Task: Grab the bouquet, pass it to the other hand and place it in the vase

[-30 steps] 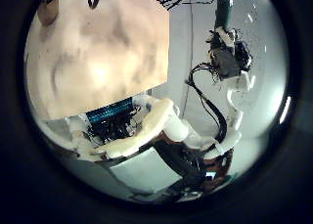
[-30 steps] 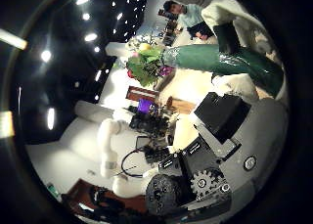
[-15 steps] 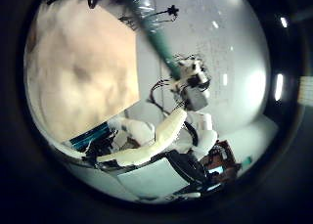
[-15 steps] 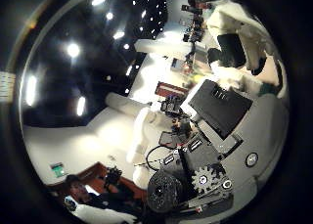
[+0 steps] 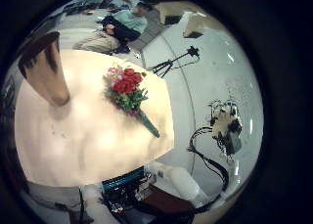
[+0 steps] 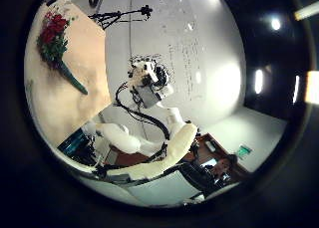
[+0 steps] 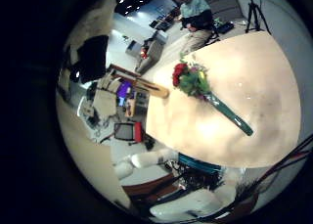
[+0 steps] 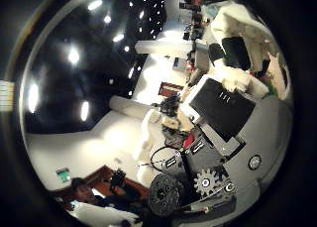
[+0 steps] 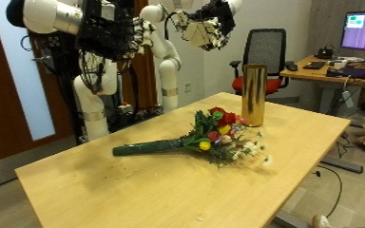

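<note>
Table [image 9: 106, 180]: light wood top, bearing the two task items only.

Right hand [image 9: 113, 38]: held high above the table's arm-side end, well clear of the top. Fingers hang slack and released, nothing in them. It also shows in the left little finger side palm view [image 5: 227, 126] and the left thumb side palm view [image 6: 150, 84], away from the table with nothing held.

Left hand [image 9: 208, 24]: farther back and also high, above the table edge behind the vase. Fingers loose and spread, grasping nothing.

Vase [image 9: 252, 95]: tall gold cylinder, upright, near the far edge of the table. Mouth clear, nothing inside as far as the outside view shows. In the left little finger side palm view it stands at the table's edge [image 5: 47, 67], apart from the flowers.

Bouquet [image 9: 208, 138]: lies flat on the table about mid-top, touched by neither hand. Red, yellow and white blooms with green leaves; the flower end lies just beside the base of the vase, while the dark green wrapped stem points away from it toward the arms. Both little finger side palm views look down on it lying on the bare top [image 5: 125, 87] [image 7: 196, 82]; the left thumb side palm view catches it on the table [image 6: 55, 39].
</note>
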